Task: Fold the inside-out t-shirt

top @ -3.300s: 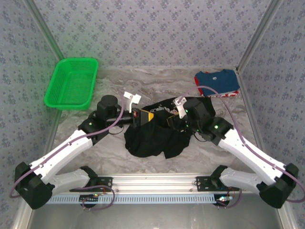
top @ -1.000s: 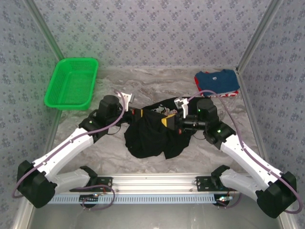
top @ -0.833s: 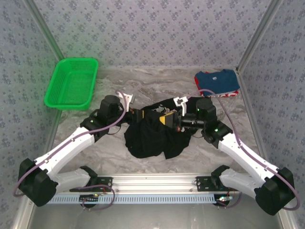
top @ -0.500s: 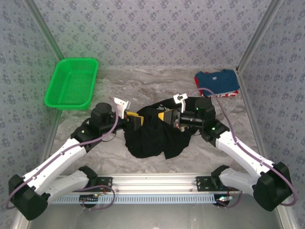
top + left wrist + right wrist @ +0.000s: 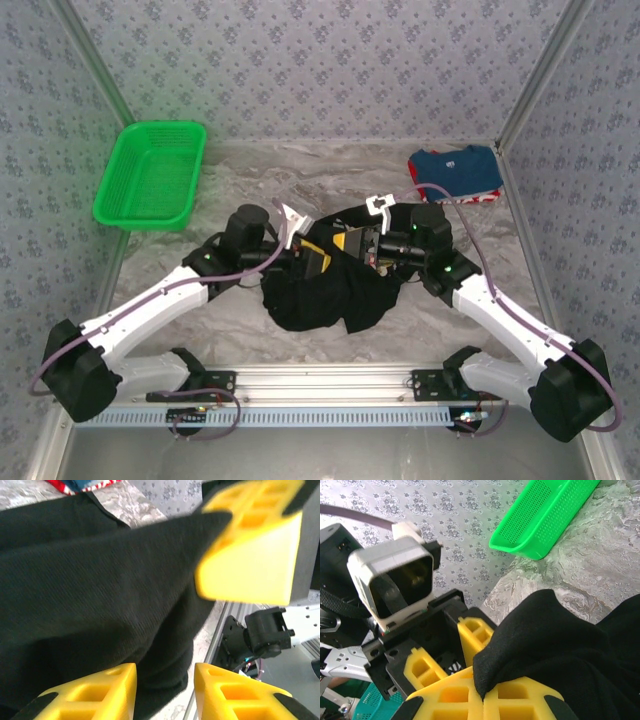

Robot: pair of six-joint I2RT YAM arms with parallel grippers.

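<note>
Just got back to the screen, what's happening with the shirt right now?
The right gripper is shut on a fold of the black t-shirt, which lies bunched mid-table, not yet folded. The left gripper hangs close beside it, jaws open at the same fabric. A green basket and a folded blue shirt sit at the far corners.
</note>
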